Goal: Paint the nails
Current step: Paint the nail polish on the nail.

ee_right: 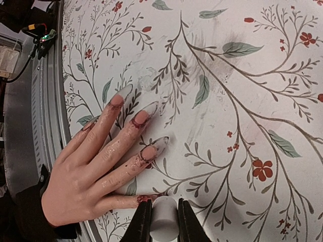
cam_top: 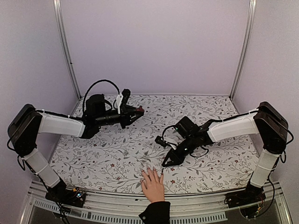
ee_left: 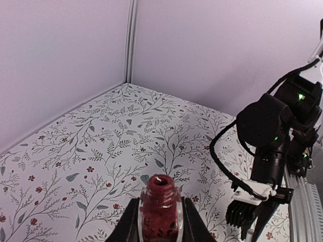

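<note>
left jaws clenched on open dark-red bottle [ee_left: 160, 214], right jaws grasping white cap [ee_right: 165, 218], hand [ee_right: 86, 186] flat on tabletop [ee_right: 242, 101] just left of them, nails [ee_right: 160, 142] smeared red

Three nails [ee_right: 150, 108] show clearly in my right wrist view: long, pale, see-through tips on pink beds, with dark-red smears round the cuticles and down the fingers [ee_right: 108, 126]. They lie fanned apart on the floral table [ee_right: 242, 101], hand [ee_right: 83, 186] palm-down near the front edge
</note>
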Motion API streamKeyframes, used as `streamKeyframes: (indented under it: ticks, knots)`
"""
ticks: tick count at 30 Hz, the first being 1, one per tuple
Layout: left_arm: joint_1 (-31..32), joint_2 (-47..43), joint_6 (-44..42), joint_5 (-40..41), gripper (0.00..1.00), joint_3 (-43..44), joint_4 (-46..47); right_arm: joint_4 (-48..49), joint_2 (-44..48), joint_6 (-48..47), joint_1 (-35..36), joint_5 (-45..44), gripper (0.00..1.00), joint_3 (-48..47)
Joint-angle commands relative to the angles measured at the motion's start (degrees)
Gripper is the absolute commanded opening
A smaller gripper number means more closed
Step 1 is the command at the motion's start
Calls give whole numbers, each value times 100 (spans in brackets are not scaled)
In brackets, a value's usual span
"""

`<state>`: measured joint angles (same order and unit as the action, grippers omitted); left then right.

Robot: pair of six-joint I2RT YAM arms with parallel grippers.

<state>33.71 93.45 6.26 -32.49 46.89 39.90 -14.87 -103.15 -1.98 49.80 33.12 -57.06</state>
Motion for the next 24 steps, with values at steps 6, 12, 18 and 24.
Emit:
streamKeyframes:
  ticks: [6, 12, 18, 24]
  knots:
    - [-75, -9, -5, -36, 0, 14, 123, 183, 483, 49, -32, 150, 0, -6]
    - [-75, -28, -3, -28, 0, 6, 130, 74, 584, -8, -32, 227, 0, 43]
    - [-71, -41, -3, -14, 0, 0, 123, 12, 522, -63, -32, 338, 0, 98]
    - [-75, -21, -10, -16, 0, 8, 123, -35, 335, -61, -32, 322, 0, 107]
